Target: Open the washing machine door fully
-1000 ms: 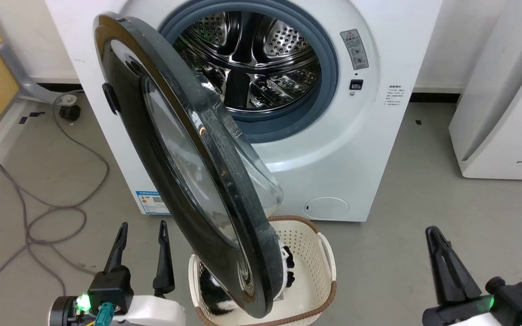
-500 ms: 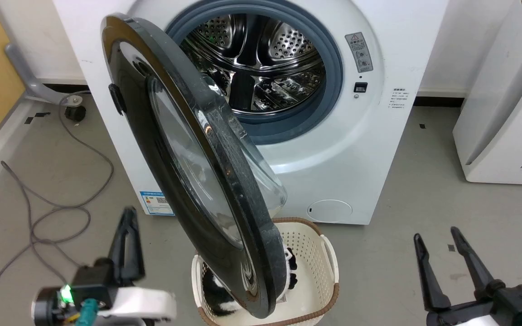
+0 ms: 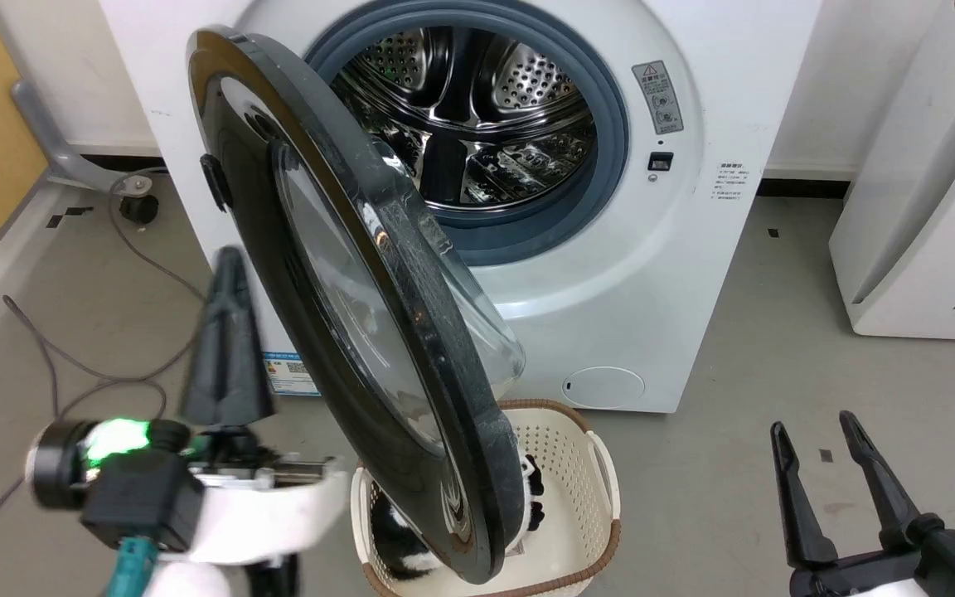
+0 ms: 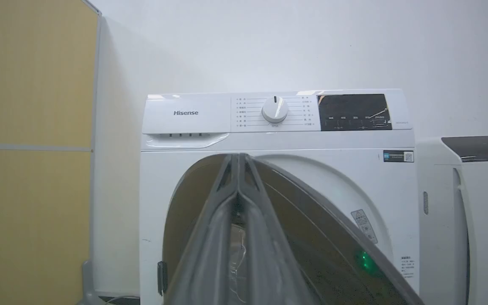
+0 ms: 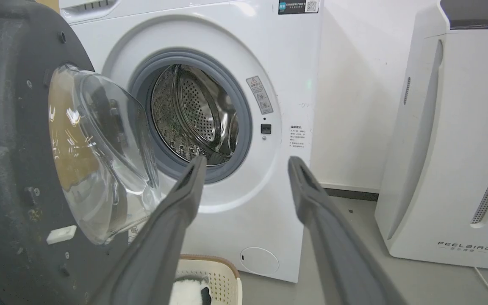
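Left gripper (image 3: 227,274): fingers pinched together, empty, just beside the outer face of the washing machine door (image 3: 336,307); can't tell if touching. Door hangs off the left side of the washing machine (image 3: 610,274), roughly half open, its lower edge over a basket (image 3: 567,464). Drum exposed. My read: final swing outward not yet done. Right gripper (image 3: 813,427): fingers spread, empty, well apart.

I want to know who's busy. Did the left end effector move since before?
Yes. The left end effector rose: its tips were about level with the blue label sticker, and now they reach well above it.
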